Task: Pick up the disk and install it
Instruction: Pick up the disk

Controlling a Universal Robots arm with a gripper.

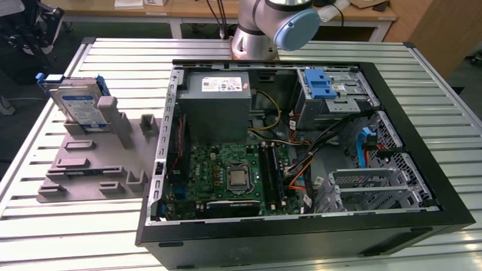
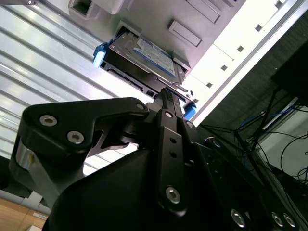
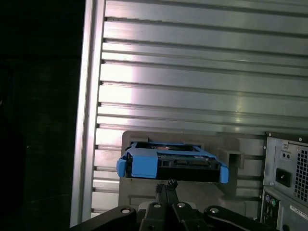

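In the exterior view the disk (image 1: pixel 79 106) stands on its edge in a slot of a grey holder (image 1: pixel 90 164) on the table (image 1: pixel 45 226). The holder is beside the open computer case (image 1: pixel 301 240), and the robot arm (image 1: pixel 260 28) stands at the far side of the case. In the second wrist view the hand (image 2: pixel 166 95) has its two thin fingers pressed together with nothing between them. The tips point at the disk (image 2: pixel 144 54), which sits just past them in the holder (image 2: pixel 159 14); I cannot tell if they touch it. In the first wrist view the closed hand (image 3: pixel 167 184) is just beside the disk (image 3: pixel 183 163), and the blue bracket (image 3: pixel 143 166) faces the fingertips. The striped metal table (image 3: pixel 192 72) lies beyond the disk, and a corner of the case (image 3: pixel 288 192) is off to the hand's side
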